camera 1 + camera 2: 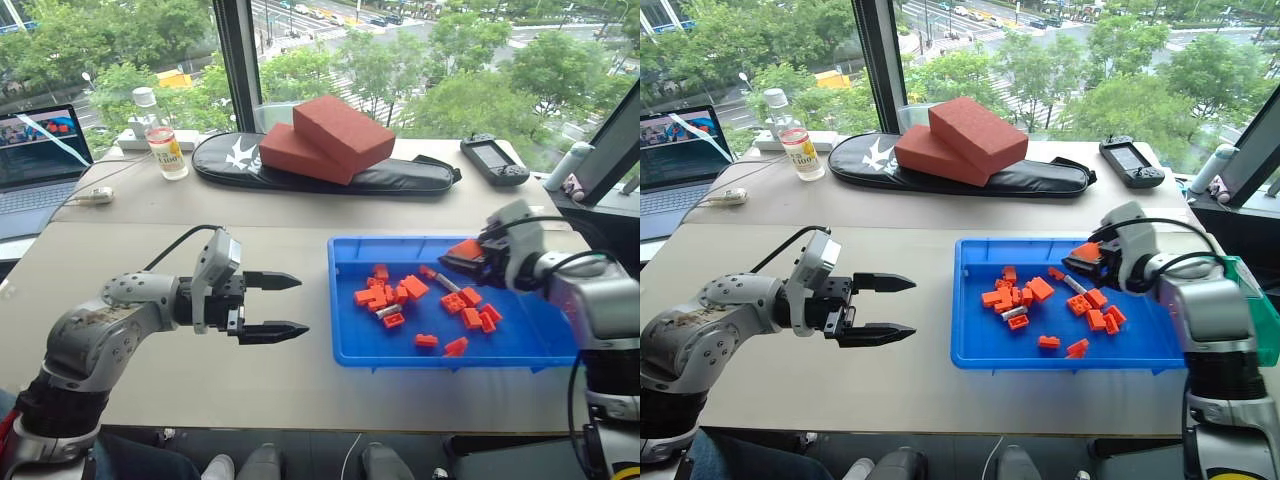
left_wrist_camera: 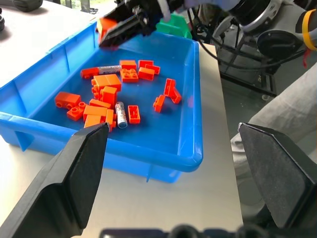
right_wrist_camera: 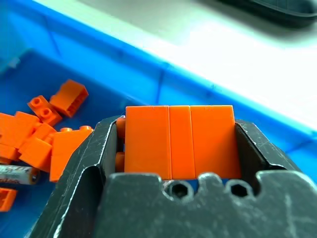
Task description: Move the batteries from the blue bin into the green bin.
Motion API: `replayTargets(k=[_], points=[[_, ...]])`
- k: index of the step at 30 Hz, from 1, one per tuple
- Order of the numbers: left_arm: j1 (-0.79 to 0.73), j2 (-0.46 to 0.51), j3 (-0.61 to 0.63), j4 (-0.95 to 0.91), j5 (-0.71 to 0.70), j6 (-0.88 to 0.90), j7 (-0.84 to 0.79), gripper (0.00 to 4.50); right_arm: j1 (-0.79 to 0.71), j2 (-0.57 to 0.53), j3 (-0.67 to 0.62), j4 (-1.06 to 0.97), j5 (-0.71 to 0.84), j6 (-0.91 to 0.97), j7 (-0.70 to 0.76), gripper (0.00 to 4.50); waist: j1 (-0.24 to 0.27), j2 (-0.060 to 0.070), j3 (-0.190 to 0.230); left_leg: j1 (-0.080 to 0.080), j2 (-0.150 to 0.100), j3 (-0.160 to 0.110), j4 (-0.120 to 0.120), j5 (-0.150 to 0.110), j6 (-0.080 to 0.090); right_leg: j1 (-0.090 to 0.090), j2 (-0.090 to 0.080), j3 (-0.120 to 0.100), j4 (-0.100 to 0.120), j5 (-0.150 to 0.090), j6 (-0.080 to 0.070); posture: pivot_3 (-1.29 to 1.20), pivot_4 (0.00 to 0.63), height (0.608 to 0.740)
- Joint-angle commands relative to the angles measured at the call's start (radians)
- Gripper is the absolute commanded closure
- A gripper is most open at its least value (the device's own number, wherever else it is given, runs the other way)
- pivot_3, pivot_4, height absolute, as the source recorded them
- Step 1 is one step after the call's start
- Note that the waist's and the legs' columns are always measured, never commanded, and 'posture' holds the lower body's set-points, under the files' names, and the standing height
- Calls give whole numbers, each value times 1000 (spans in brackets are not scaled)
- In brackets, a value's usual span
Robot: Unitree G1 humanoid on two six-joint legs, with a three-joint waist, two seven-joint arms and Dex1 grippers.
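The blue bin [image 1: 440, 361] lies on the table's right half with several orange blocks scattered in it. Two batteries lie among them: one [image 1: 388, 311] beside the left cluster, another [image 1: 447, 283] further back. My right gripper [image 1: 452, 260] hovers over the bin's back right part, shut on an orange block [image 3: 179, 140]. My left gripper [image 1: 303, 304] stands open and empty above the bare table, left of the bin, pointing at it. The green bin [image 1: 1252, 300] peeks out at the far right, past my right arm.
At the back of the table two red bricks [image 1: 325, 138] are stacked on a black bag [image 1: 400, 176]. A bottle [image 1: 165, 145] and a laptop [image 1: 40, 150] stand at the back left, a handheld controller [image 1: 493, 159] at the back right.
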Motion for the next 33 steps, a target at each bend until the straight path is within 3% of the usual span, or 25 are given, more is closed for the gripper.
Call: replayTargets(k=[1, 5, 6, 10, 15, 20, 33], points=[[1, 13, 29, -34, -20, 0, 1, 0, 125, -92, -75, -110, 10, 125, -4, 1754, 7, 0, 0, 0, 0, 0, 0, 0, 0, 0, 0, 0, 0, 0, 0, 0, 150, 740], [-6, 13, 19, -26, -14, -1, -1, 0, 280, -143, -124, -179, -5, 154, -17, 1754, 3, 0, 0, 0, 0, 1, 0, 0, 0, 0, 0, 1, -1, 0, 0, 0, 150, 740], [-8, 13, 18, -25, -14, 0, -2, 0, 302, -150, -128, -186, -8, 156, -19, 1254, 2, 0, 0, 1, 0, 1, 0, 0, 0, 0, 0, 1, 0, 0, 0, 0, 150, 740], [-13, 16, 15, -20, -14, 0, -8, 0, 309, -141, -140, -209, 14, 163, -28, 18, -7, 0, 0, 1, 0, 2, 0, 0, 0, 0, 0, 1, 0, 0, 0, 0, 150, 740], [-27, 16, 9, -11, -9, 0, -12, 0, 120, -64, -73, -162, 40, 125, -50, 18, -19, 0, 0, 2, 1, 2, 0, 0, 0, 0, 1, 1, 0, 0, 0, 0, 150, 740], [-28, 17, 7, -18, -12, 3, -8, 0, -42, 37, 113, 44, -14, 32, -50, 18, -15, -1, 0, 2, 1, 1, 0, 0, 0, 1, 1, 1, 0, 0, 0, 0, 150, 740], [-10, 15, 27, -51, -35, 22, 28, 0, -192, 61, 354, 382, -155, -131, 60, 18, -14, -1, 0, 0, 0, 1, 0, 0, 0, -1, 0, 0, 0, 0, 0, 0, 150, 740]])
